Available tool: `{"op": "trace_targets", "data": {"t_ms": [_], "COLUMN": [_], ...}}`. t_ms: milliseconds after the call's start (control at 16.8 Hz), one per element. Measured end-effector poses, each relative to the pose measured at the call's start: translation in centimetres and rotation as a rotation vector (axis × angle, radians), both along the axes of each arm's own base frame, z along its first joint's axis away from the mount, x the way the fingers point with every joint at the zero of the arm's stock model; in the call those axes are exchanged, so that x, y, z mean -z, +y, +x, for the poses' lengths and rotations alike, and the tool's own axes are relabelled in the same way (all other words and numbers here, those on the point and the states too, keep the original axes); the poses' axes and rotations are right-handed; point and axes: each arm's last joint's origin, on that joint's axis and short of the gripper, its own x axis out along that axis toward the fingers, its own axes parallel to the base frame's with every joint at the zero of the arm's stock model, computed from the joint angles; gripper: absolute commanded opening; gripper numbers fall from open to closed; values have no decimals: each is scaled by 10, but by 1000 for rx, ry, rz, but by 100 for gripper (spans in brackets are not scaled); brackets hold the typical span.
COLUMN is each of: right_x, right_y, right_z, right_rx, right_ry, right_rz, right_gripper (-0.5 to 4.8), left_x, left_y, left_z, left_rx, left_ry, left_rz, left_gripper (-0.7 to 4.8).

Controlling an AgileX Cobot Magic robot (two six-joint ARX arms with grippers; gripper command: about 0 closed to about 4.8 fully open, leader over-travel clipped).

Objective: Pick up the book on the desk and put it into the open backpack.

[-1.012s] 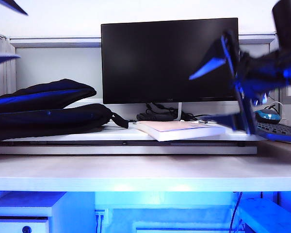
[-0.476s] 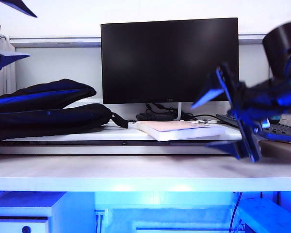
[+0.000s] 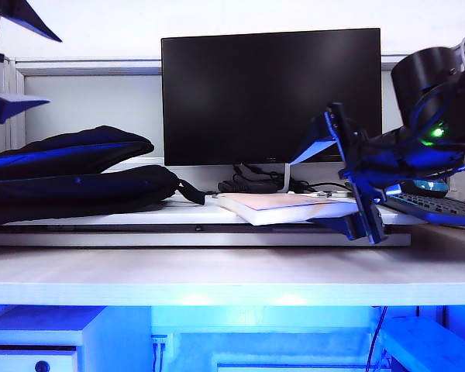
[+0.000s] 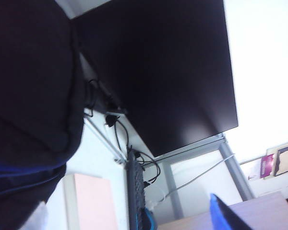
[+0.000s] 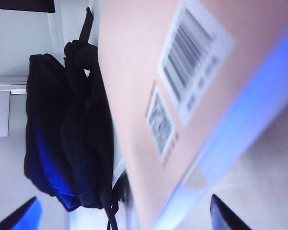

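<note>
- Lying flat on the raised platform of the desk [image 3: 217, 275], the book [image 3: 283, 205] sits just below the monitor [image 3: 271, 97], its near right corner jutting a little past the platform's front edge; nothing holds it yet.
- Seen from the right wrist view, the book's pale pink cover [image 5: 149, 86] with its barcode label [image 5: 194, 72] fills much of the frame, so the right arm is close in on it.
- At the book's right end, the right gripper [image 3: 337, 182] has its fingers spread wide, one above the cover level and one below the overhanging corner, bracketing the edge without clamping.
- To the left on the same platform, the backpack [image 3: 70, 178] lies on its side with its mouth gaping, close beside the book.
- High at the far left, the left gripper [image 3: 15, 58] hangs above the backpack, fingers apart and empty.
- Judged from this, the step in hand is the approach to grasp. Next the right fingers need to slide further over the corner and close on it; the thin softcover may sag or slip once lifted.
</note>
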Motion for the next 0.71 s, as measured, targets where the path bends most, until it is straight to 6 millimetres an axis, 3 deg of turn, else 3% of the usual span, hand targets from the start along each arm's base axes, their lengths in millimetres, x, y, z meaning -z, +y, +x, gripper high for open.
{"op": "trace_targets", "data": {"t_ms": [357,417,476,536,596,655,715], "right_x": [6,7,8,9,10,11,12], "right_y": [7,8,8,9,9,8,8], "right_z": [23,27,29,30,30,29,29], "right_rx": [-1,-1,-1,-1,-1,-1,-3], "right_ry": [15,18,25,32,43,53,53], "right_rz": [-4,-4,-6,-8,-11,-15,-19], "right_gripper": [479,442,384,205,81,15,-6], "left_x": [12,14,15,15,14,14,13], "left_y": [0,1,1,1,1,1,1], "left_z": [8,9,9,9,10,10,11], "left_rx": [0,0,0,-2,-10,-14,-19], "left_ry": [28,36,39,39,34,28,21], "left_rz": [-2,-2,-2,-2,-3,-3,-2], "left_gripper": [479,479,479,479,479,479,479]}}
